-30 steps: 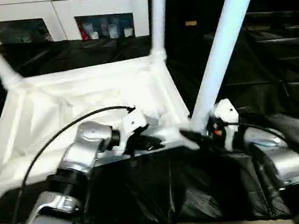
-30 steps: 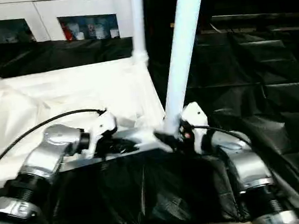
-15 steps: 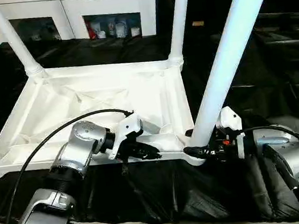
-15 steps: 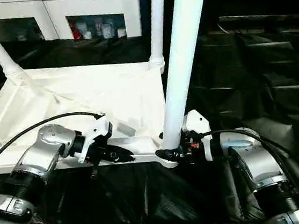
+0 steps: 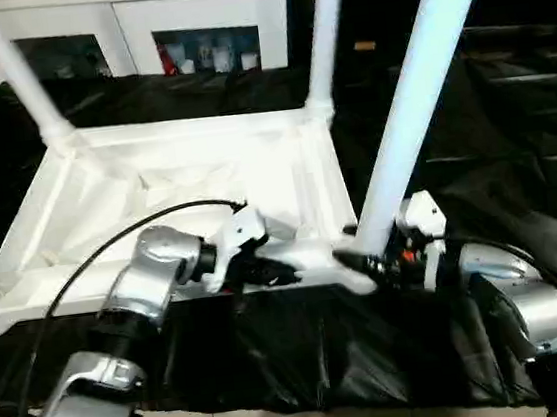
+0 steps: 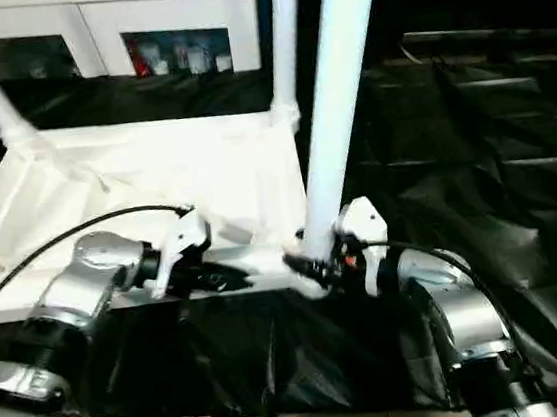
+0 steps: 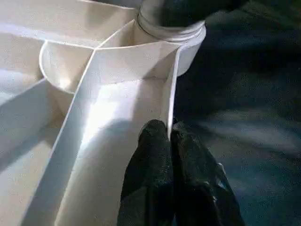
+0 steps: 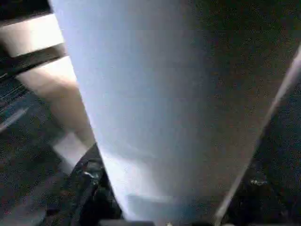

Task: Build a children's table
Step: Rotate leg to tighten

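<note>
pinching the tabletop (image 5: 204, 177) near rim with left end effector (image 7: 170, 136); right end effector (image 5: 360, 260) clamping the near-right-corner leg (image 5: 416, 92), now tilting less, seating nearly finished.

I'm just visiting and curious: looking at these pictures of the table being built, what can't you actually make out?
- Tops of the legs: cut off by the head views' upper edge.
- Right gripper: open or shut unclear, blurred against the near leg.
- Things inside the cabinet: too small and blurred.
- Tabletop's near-left corner: cut off at the left eye view's edge.
</note>
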